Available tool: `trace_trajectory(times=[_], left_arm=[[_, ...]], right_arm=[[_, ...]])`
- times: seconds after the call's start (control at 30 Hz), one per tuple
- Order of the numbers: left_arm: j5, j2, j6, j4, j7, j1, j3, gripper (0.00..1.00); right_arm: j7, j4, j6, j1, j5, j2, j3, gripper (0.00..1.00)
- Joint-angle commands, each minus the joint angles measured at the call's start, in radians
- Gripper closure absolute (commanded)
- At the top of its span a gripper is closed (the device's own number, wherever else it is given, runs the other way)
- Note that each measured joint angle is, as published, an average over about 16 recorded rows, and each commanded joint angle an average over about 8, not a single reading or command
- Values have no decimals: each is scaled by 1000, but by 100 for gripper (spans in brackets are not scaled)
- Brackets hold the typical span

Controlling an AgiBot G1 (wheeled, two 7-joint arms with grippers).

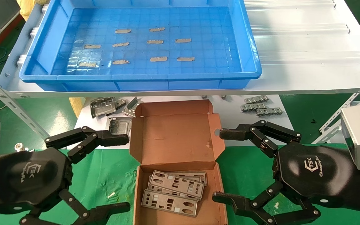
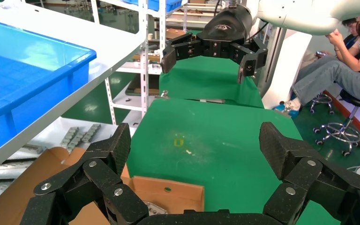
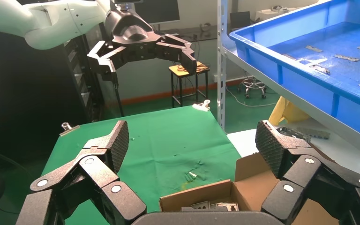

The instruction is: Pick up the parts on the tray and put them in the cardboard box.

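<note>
Your left gripper hangs low beside the left wall of the cardboard box, jaws spread wide and holding nothing. Your right gripper mirrors it on the box's right side, also spread wide and empty. The parts lie stacked in the box's near compartment. On the shelf behind, the tray carries only small tape strips.
</note>
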Motion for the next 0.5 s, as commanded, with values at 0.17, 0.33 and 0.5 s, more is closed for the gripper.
trace_trajectory(times=[0.17, 0.33, 0.5], left_arm=[[0, 0, 0, 0, 0, 0, 0, 0], [0, 0, 0, 0, 0, 0, 0, 0], [0, 0, 0, 0, 0, 0, 0, 0]], right_arm=[[0, 0, 0, 0, 0, 0, 0, 0], [0, 0, 0, 0, 0, 0, 0, 0], [0, 0, 0, 0, 0, 0, 0, 0]])
